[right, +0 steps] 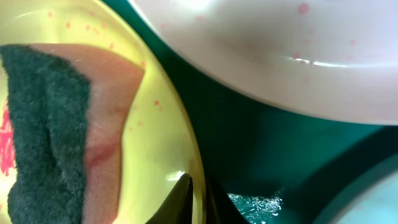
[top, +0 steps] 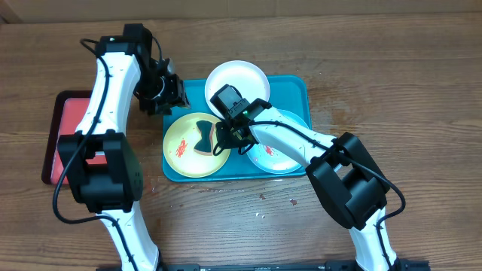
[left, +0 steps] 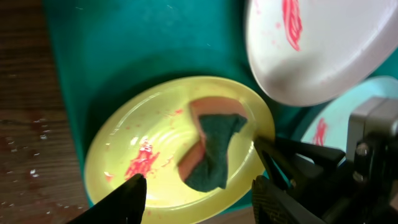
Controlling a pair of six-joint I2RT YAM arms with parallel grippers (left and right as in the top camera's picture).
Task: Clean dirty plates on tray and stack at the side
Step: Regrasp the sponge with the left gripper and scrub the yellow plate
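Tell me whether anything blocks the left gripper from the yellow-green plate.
Nothing visible does. The left gripper hangs open short of the yellow-green plate, with only bare teal tray between them. A sponge lies on the plate, and the right gripper grips its rim.

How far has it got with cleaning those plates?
Barely started. Nothing looks done: the white plate, yellow-green plate and aqua plate all show red smears and sit on the tray; none is stacked aside. In hand: a sponge lies on the yellow-green plate, the right fingers pinch its rim, and the left fingers hang open short of it. To do: wiping all three, then stacking.
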